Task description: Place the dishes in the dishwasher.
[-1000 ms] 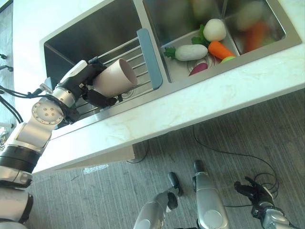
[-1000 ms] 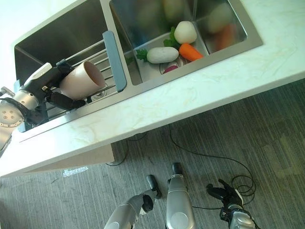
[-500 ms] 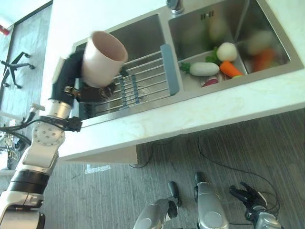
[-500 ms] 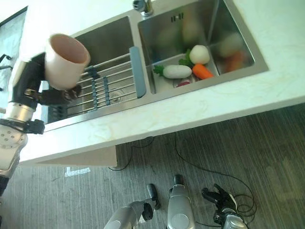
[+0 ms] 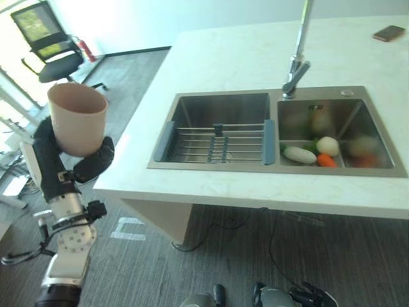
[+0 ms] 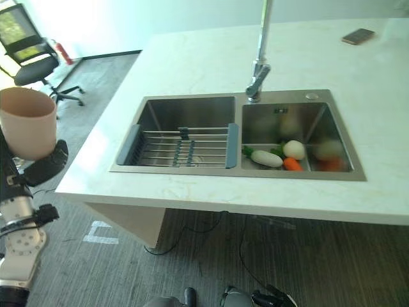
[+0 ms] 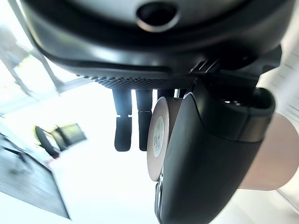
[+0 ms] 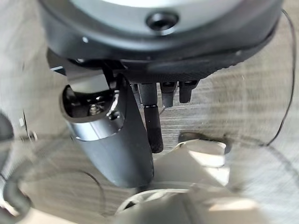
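**Cup lifted clear of the sink and carried off the counter's left end**

The left hand (image 5: 64, 163) grips the beige cup (image 5: 77, 126), fingers behind it and thumb curled across its lower front; the left wrist view shows the thumb wrapped over the cup's wall with the fingers past it. A second ago this same cup lay tilted on its side over the drying rack (image 5: 215, 141), mouth towards the sink divider. Half a second ago it was rising above the rack. Now it stands upright, mouth up, out over the floor beyond the counter (image 5: 255, 192), well apart from the rack it came from. The whole view has swung too, so part of the shift is the head turning, not only the arm.

The rack behind the hand is now bare, and the toy vegetables (image 5: 310, 152) sit in the far basin of the sink (image 5: 223, 109), far from the hand and not moved.

For the task, this reads as the pick-up done and the carry under way. No dishwasher can be seen, so the cup's drop-off place cannot be judged; it probably lies off to the hand's side.

The right hand (image 8: 140, 121) hangs low over the floor, fingers loosely straight and holding nothing.
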You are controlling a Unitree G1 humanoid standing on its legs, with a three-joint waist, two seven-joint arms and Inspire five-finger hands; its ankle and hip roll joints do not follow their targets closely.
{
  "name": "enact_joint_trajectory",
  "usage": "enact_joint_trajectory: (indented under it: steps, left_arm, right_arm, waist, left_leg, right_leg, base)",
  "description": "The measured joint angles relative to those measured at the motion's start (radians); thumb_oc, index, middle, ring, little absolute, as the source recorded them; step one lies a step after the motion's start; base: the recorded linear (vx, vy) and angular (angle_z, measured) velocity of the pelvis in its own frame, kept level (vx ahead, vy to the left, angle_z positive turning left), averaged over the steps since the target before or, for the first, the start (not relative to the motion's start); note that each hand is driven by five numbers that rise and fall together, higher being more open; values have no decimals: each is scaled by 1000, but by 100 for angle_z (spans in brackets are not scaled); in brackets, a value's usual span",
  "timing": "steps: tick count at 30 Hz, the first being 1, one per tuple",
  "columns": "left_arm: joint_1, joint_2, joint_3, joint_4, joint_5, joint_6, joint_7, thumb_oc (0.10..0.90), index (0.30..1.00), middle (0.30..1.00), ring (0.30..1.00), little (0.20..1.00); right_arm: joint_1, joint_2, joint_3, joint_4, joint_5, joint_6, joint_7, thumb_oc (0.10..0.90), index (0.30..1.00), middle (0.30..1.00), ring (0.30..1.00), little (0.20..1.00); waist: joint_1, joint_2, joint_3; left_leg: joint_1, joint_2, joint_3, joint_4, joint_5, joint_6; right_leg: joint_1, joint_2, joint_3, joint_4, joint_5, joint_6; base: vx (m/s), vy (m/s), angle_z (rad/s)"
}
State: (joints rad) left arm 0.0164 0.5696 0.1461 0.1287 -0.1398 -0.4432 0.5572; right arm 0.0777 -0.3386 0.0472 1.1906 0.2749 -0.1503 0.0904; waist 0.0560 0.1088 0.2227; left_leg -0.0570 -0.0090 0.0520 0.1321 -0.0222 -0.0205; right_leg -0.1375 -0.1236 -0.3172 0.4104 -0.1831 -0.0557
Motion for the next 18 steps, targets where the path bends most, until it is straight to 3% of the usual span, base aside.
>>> enact_joint_trajectory:
  steps: [1,2,3,4,7,8,9,10,11,12,13,14,15,16,17,18]
  left_arm:
    - [1,-17,1,2,-7,1,-17,400,300,300,300,300]
    - [9,-32,4,2,-11,1,-23,400,300,300,300,300]
    - [5,-54,10,11,-23,-5,-43,400,300,300,300,300]
    - [-12,-125,5,26,-62,-12,-69,400,300,300,300,300]
    - [9,-165,8,37,-129,-37,-95,400,300,300,300,300]
    - [9,-168,-9,50,-130,-53,-136,400,300,300,300,300]
    - [5,-166,-27,52,-132,-74,-172,400,300,300,300,300]
    - [-11,-160,-45,50,-131,-87,-192,400,300,300,300,300]
    - [6,-161,-50,47,-132,-86,-203,400,300,300,300,300]
    - [30,-155,-53,44,-132,-87,-217,400,300,300,300,300]
    - [53,-151,-51,40,-129,-86,-220,400,300,300,300,300]
    - [75,-153,-35,14,-129,-79,-220,400,300,300,300,300]
    - [96,-154,-40,-15,-122,-76,-239,400,300,300,300,300]
    - [21,-159,-110,16,-125,-70,-292,400,300,300,300,300]
    - [-56,-132,-146,69,-121,-98,-328,400,300,300,300,300]
    - [-140,-27,-184,85,-111,-97,-351,400,300,300,300,300]
  right_arm:
    - [3,-10,6,-3,0,1,-4,800,900,900,900,900]
    - [5,-18,4,-1,0,3,-3,800,900,900,900,900]
    - [16,-9,-6,-13,4,8,-10,800,900,900,900,900]
    - [39,-14,-29,-31,5,8,-23,800,900,900,900,900]
    - [25,-8,-69,-53,5,2,-32,800,900,900,900,900]
    - [21,-13,-105,-47,7,-7,-36,800,900,900,900,900]
    - [19,-22,-131,-33,13,-8,-45,800,900,900,900,900]
    - [16,-24,-156,-20,13,-6,-51,800,900,900,900,900]
    - [8,-8,-182,-14,22,4,-61,800,900,900,900,900]
    - [0,10,-193,-20,35,6,-67,800,900,900,900,900]
    - [-9,49,-175,-31,44,7,-57,800,900,900,900,900]
    - [-28,87,-159,-75,43,8,-54,800,900,900,900,900]
    - [-33,111,-135,-139,66,22,-50,800,900,900,900,900]
    - [-4,123,-145,-181,123,16,-41,800,900,900,900,900]
    - [-31,127,-59,-170,154,17,-36,800,900,900,900,900]
    - [-36,154,-14,-154,164,1,6,800,900,900,900,900]
  waist:
    - [27,-1,1]
    - [30,-2,2]
    - [30,-14,1]
    - [9,-20,5]
    - [33,-23,5]
    - [23,-11,-1]
    - [23,10,-8]
    - [12,21,-5]
    - [11,2,6]
    - [35,-17,7]
    - [63,-28,8]
    - [88,-43,7]
    - [84,-35,9]
    - [69,33,21]
    - [28,-53,72]
    - [-46,-130,85]
  left_leg:
    - [-10,24,49,-54,-6,17]
    - [-12,43,107,-80,-11,20]
    - [-16,38,187,-68,-7,15]
    - [-39,61,277,19,-13,-1]
    - [10,98,318,131,-71,-26]
    - [50,118,333,142,-112,-35]
    - [101,147,375,142,-168,-41]
    - [109,126,364,108,-184,-33]
    - [86,63,337,143,-188,19]
    - [54,6,319,190,-223,80]
    - [27,-29,319,255,-263,148]
    - [-8,-53,321,295,-290,200]
    - [-27,-87,267,311,-298,248]
    - [15,-116,106,225,-237,222]
    - [-47,-170,-4,328,-134,-168]
    - [-188,-116,-53,535,-275,76]
  right_leg:
    - [-10,-16,-52,8,5,-8]
    - [-17,-28,-51,11,11,-12]
    - [-6,-78,-135,-19,5,-10]
    - [42,-113,-218,-62,25,1]
    - [57,-167,-329,-93,60,20]
    - [58,-210,-396,-74,72,35]
    - [46,-262,-419,-4,74,61]
    - [6,-300,-270,43,82,77]
    - [7,-340,-233,38,140,93]
    - [6,-392,-176,13,221,97]
    - [2,-411,-149,8,260,112]
    - [9,-377,-164,19,176,138]
    - [22,-353,-116,43,129,141]
    - [59,-144,27,110,29,84]
    - [36,-17,220,165,-50,14]
    - [0,6,340,201,-54,80]
  base:
    - [-334,90,135]
    - [-329,162,169]
    - [-398,232,220]
    - [-321,285,224]
    - [-282,375,161]
    - [-290,633,228]
    - [-227,742,260]
    - [-152,754,207]
    - [-87,729,153]
    - [-33,674,92]
    - [48,658,62]
    - [179,579,80]
    - [235,406,197]
    - [283,228,301]
    - [234,69,429]
    - [269,-47,349]
